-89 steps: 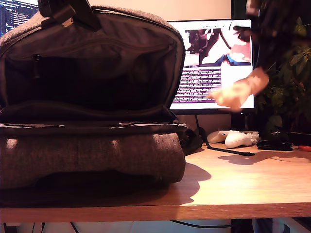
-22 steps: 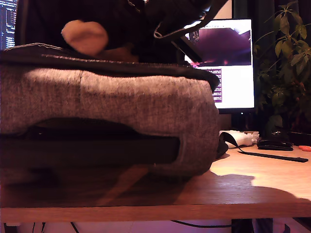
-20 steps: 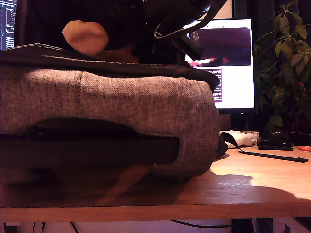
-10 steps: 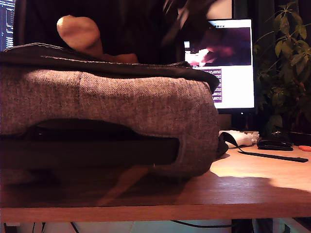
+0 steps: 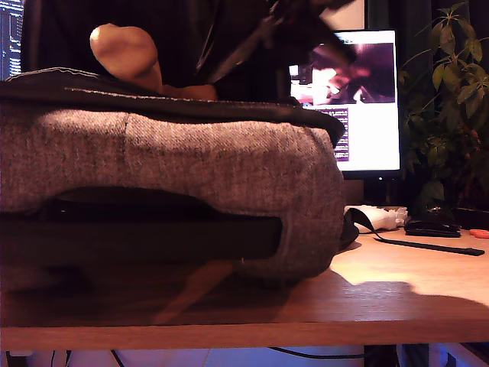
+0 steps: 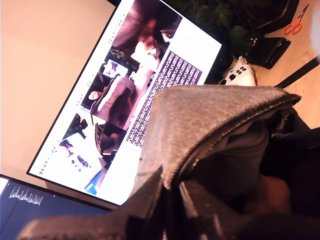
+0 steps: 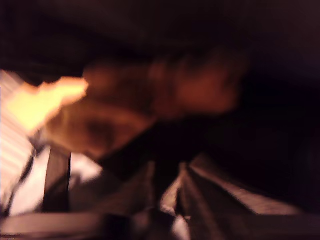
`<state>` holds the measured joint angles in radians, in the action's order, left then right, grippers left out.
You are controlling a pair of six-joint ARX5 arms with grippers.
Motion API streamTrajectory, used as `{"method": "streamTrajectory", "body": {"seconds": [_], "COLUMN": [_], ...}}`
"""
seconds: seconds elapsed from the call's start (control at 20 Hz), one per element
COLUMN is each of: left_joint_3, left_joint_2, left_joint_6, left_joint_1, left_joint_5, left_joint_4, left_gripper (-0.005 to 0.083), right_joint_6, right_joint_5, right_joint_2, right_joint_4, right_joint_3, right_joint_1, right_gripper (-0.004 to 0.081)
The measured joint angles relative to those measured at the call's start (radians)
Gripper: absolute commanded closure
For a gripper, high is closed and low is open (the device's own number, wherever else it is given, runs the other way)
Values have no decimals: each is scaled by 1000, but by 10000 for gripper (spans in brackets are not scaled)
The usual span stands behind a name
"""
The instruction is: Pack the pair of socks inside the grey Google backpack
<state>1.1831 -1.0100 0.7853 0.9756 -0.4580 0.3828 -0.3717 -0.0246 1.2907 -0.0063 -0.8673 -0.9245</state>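
The grey Google backpack [image 5: 191, 160] lies open on the desk and fills the exterior view's left and middle. In the first wrist view its grey flap [image 6: 200, 115] runs down into the jaws of my first gripper [image 6: 170, 200], which is shut on the fabric edge. My second gripper [image 7: 167, 200] shows only as dark blurred fingers under an orange-lit blur, so its state is unclear. A blurred dark arm [image 5: 298, 23] hangs above the backpack's top. The pair of socks shows at the backpack's opening.
The beige socks lie at the backpack's opening. Behind stand a lit monitor [image 5: 367, 107] and a plant [image 5: 447, 115]. A white controller [image 5: 378, 218], a black wallet [image 5: 432, 227] and orange scissors [image 6: 295, 22] lie on the desk [image 5: 397, 290].
The backpack, open and showing its lining 4.5 s ago, is still open. Over the last second the dark arm above it has swung, and the socks have shifted slightly up and left.
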Motion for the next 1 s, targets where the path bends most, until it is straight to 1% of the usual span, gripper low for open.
{"method": "streamTrajectory", "body": {"seconds": [0.1, 0.25, 0.35, 0.45, 0.5, 0.55, 0.6, 0.65, 0.7, 0.8, 1.0], "left_joint_3": [0, 0, 0, 1, 3, 6, 10, 13, 14, 14, 14], "left_joint_2": [0, 0, 0, 0, 0, 0, 0, 1, 0, 0, 0], "left_joint_6": [0, 0, 0, 0, 0, 0, 0, 0, 0, 0, 0], "left_joint_1": [0, 0, 0, 0, -1, -4, -8, -10, -10, -10, -6], "left_joint_5": [0, 0, -1, -4, -8, -13, -16, -23, -31, -40, -30], "left_joint_4": [0, 0, 0, -2, -3, -8, -10, -10, -10, -9, 3], "left_gripper": [798, 798, 798, 798, 798, 798, 798, 798, 798, 798, 798], "right_joint_6": [3, 3, 3, 2, 1, 0, 1, 8, 31, 106, 126], "right_joint_5": [20, 87, 98, 117, 112, 79, 21, -46, -89, -114, -105], "right_joint_2": [31, 88, 141, 220, 263, 299, 330, 348, 352, 349, 334], "right_joint_4": [56, 145, 181, 209, 227, 250, 266, 275, 277, 255, 78], "right_joint_3": [0, 0, -14, -79, -124, -163, -197, -219, -227, -230, -239], "right_joint_1": [0, 0, -14, -23, -26, -26, -27, -32, -32, -18, -6], "right_gripper": [783, 783, 783, 783, 783, 783, 783, 783, 783, 783, 783]}}
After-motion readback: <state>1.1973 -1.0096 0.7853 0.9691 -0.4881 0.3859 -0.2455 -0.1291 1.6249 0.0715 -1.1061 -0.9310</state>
